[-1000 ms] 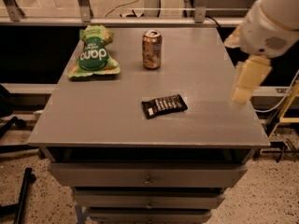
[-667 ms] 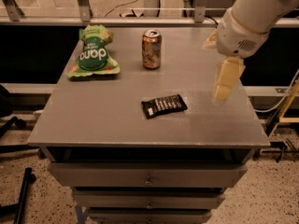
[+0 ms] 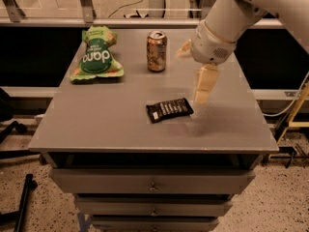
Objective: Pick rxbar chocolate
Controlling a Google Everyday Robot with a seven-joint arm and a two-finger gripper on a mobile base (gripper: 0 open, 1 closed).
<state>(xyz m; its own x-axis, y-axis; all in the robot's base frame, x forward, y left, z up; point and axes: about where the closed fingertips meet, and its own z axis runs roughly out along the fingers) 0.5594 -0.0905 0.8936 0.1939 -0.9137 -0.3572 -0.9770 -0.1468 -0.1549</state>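
Observation:
The rxbar chocolate (image 3: pixel 169 109) is a flat black wrapper with white lettering, lying near the middle of the grey table top (image 3: pixel 111 124), slightly right of centre. My gripper (image 3: pixel 190 77) hangs from the white arm coming in from the upper right. It is just above and to the right of the bar, with one cream finger (image 3: pixel 203 83) pointing down beside the bar's right end. The fingers are spread apart and hold nothing.
A green chip bag (image 3: pixel 95 56) lies at the back left of the table. A copper-coloured soda can (image 3: pixel 157 50) stands at the back centre, left of the gripper. Drawers sit under the table top. A yellow frame (image 3: pixel 294 115) stands to the right.
The arm and gripper have moved left and down from the table's right edge to just beside the bar's right end. The bar, can and bag have not moved.

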